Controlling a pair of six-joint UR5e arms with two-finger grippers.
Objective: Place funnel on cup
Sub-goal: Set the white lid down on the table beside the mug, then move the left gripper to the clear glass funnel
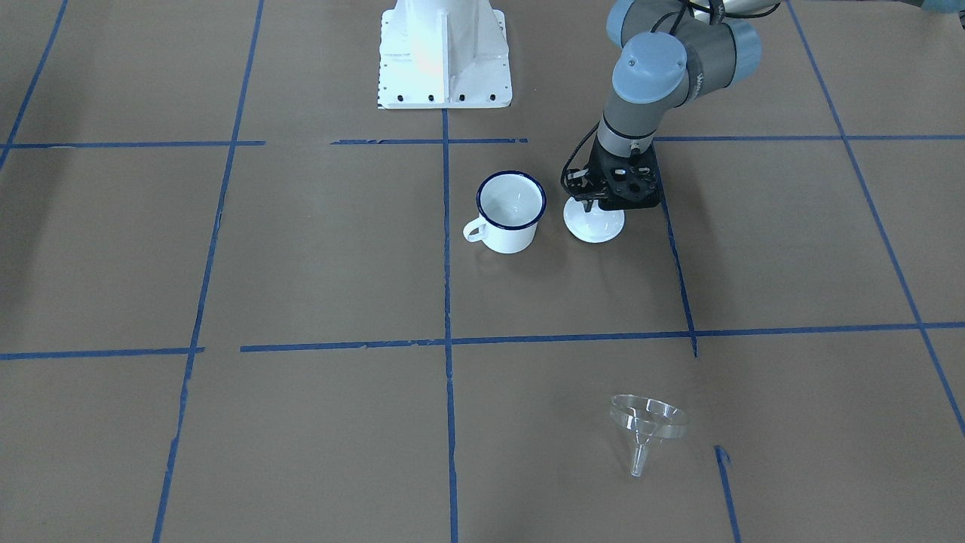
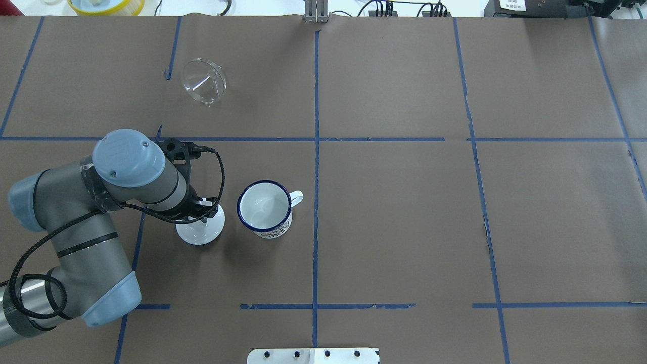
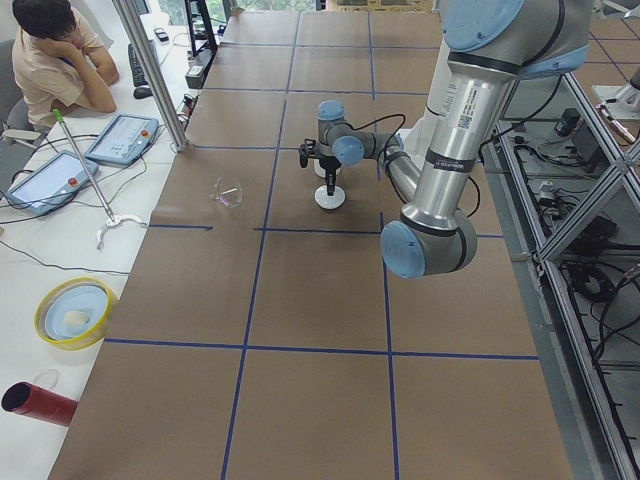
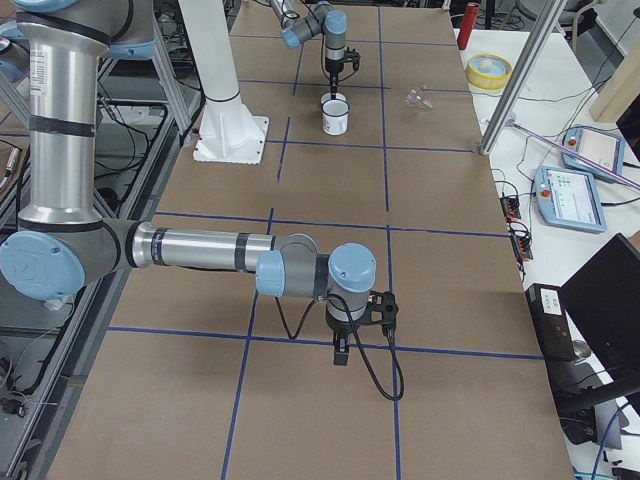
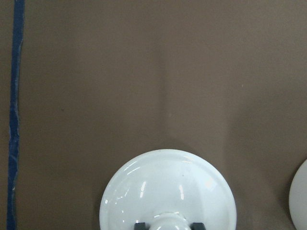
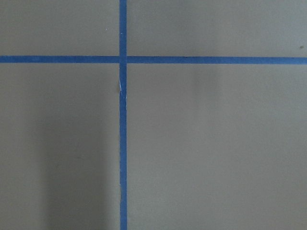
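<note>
The clear funnel (image 1: 648, 422) lies on its side on the brown table, far from the robot; it also shows in the overhead view (image 2: 203, 81). The white cup (image 1: 511, 211) with a dark blue rim stands upright and empty near the middle (image 2: 264, 206). My left gripper (image 1: 595, 204) points down next to the cup, over a round white knobbed lid (image 1: 597, 226) that rests on the table. In the left wrist view the fingertips (image 5: 140, 225) are opening on both sides of the lid's (image 5: 168, 191) knob. My right gripper (image 4: 342, 350) shows only in the exterior right view; I cannot tell its state.
Blue tape lines divide the table into squares. The white robot base (image 1: 445, 53) stands behind the cup. A yellow bowl (image 2: 106, 5) and cables lie beyond the far edge. An operator sits at a side desk (image 3: 55, 60) with tablets.
</note>
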